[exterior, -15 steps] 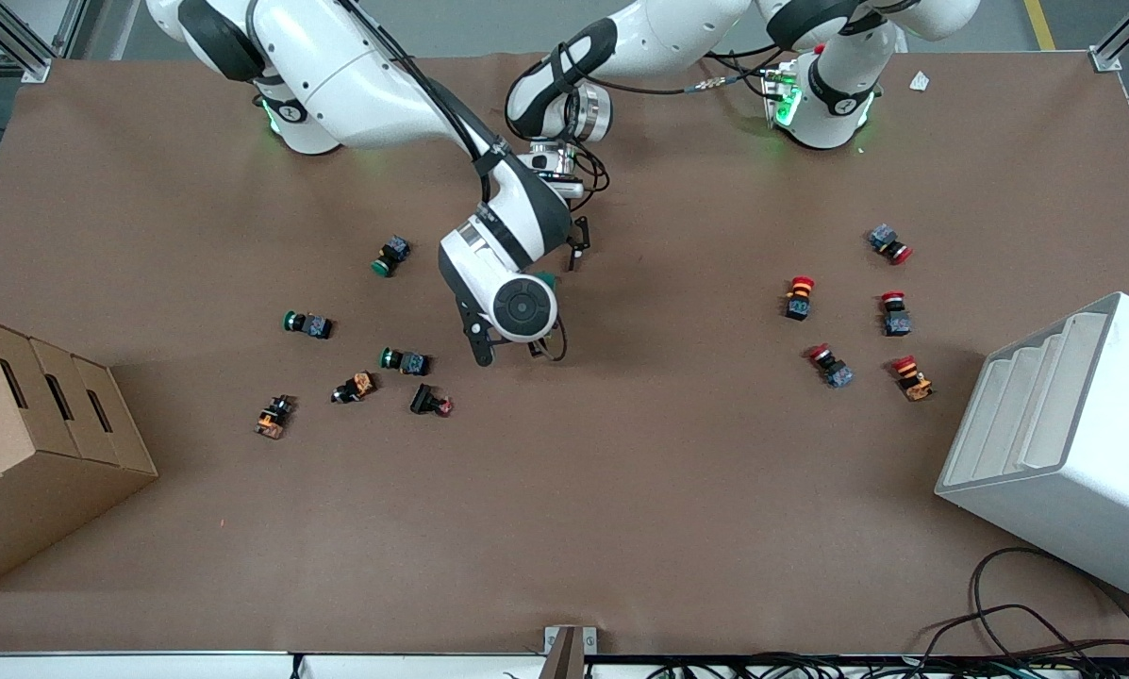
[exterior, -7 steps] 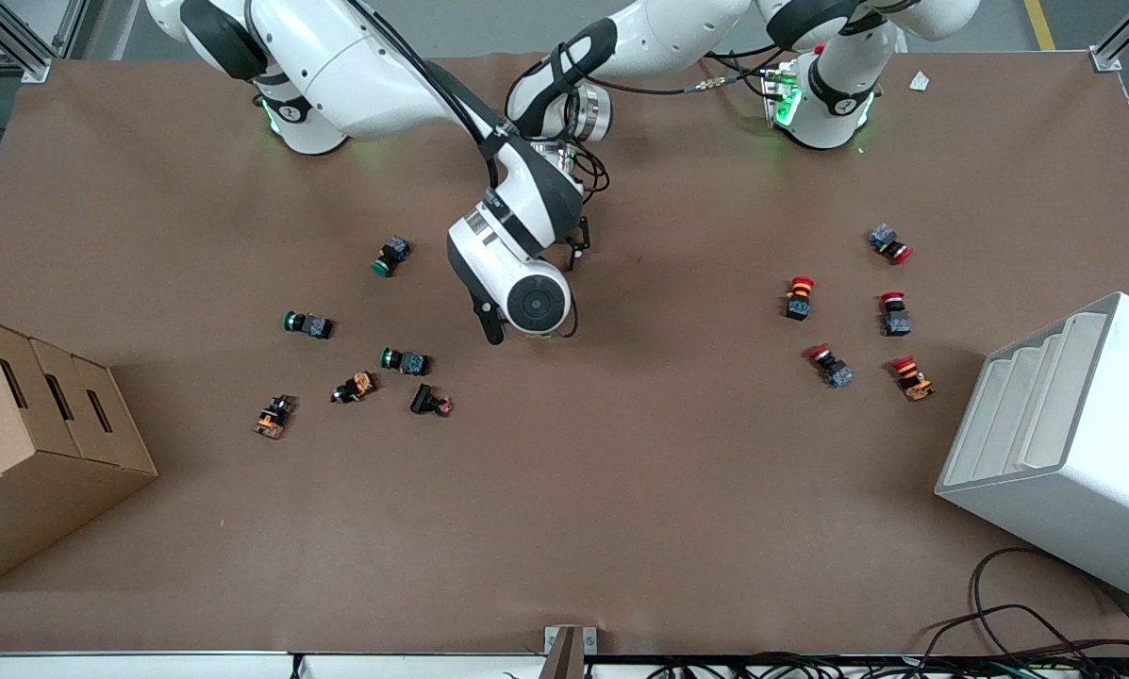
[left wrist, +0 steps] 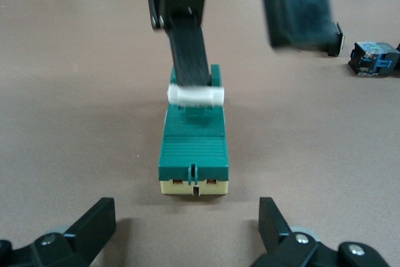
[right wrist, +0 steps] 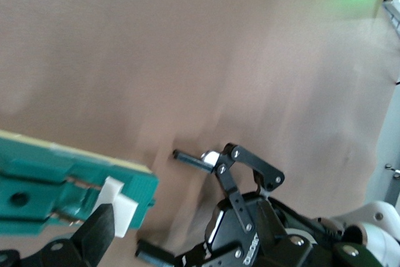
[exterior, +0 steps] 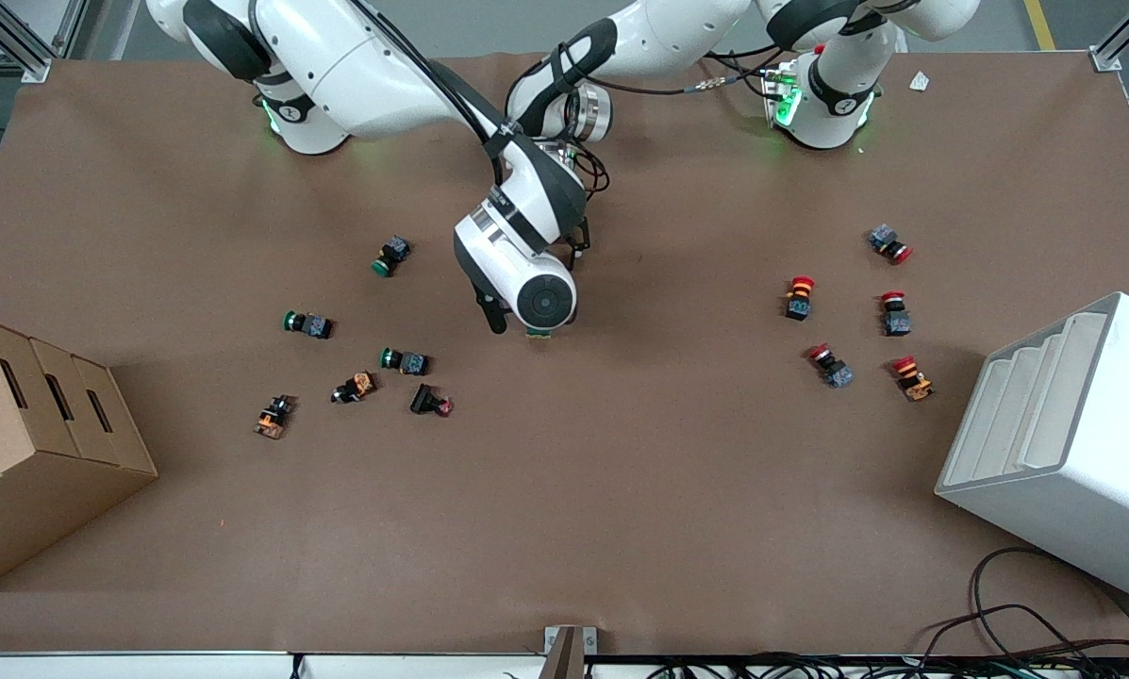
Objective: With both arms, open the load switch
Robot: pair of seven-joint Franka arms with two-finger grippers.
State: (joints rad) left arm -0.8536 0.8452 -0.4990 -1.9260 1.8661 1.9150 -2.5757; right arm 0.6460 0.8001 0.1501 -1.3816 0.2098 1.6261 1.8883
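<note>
The load switch (left wrist: 194, 148), a dark-green block with a pale end, lies flat on the brown table near its middle. In the front view the right arm's wrist (exterior: 538, 297) covers it. My right gripper (left wrist: 244, 60) is open over the switch. One of its fingers (right wrist: 97, 232) rests against the white toggle (left wrist: 195, 96), and the other stands apart. My left gripper (left wrist: 187, 232) is open and low over the table, just short of the switch's pale end with its fingers (left wrist: 94, 229) on either side of that line. It also shows in the front view as the right-hand gripper.
Green and orange push buttons (exterior: 404, 360) lie scattered toward the right arm's end, and red ones (exterior: 829, 365) toward the left arm's end. A cardboard box (exterior: 36, 443) and a white stepped bin (exterior: 1073, 443) stand at the table's two ends. A dark button (left wrist: 374, 59) lies beside the switch.
The right arm's wrist has shifted a little toward the left arm's end and now covers the switch in the front view. The left gripper has stayed almost still.
</note>
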